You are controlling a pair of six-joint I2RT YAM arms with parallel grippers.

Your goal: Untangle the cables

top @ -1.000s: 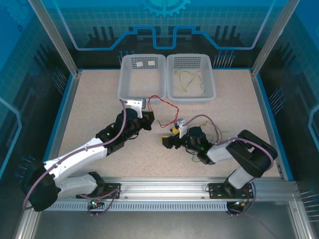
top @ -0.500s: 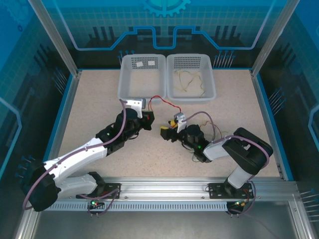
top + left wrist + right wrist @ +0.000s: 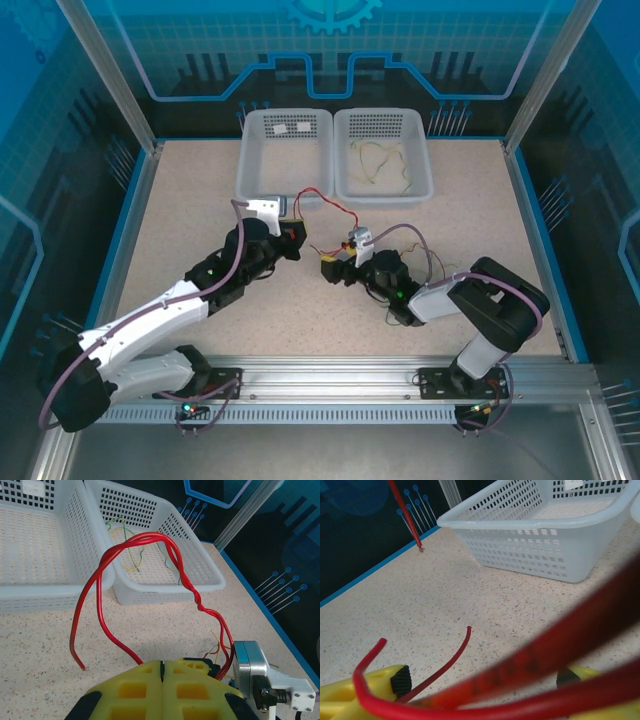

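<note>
Speckled beige tabletop [image 3: 190, 190], blue edging [image 3: 128, 215]; aluminium frame posts [image 3: 107, 75]; blue circuit-pattern walls [image 3: 330, 60]; even light.

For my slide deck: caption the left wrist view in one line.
Left gripper shut on twisted red wires arching before two white baskets, thin yellow and green wires in one.

Before baskets [image 3: 262, 180], cables [image 3: 196, 600] link left hand [image 3: 293, 237] and right hand [image 3: 328, 268].

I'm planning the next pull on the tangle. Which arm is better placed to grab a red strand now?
Right. The right end effector is open with the red cables running between its jaws, so closing should suffice. The left end effector is shut on them.
</note>
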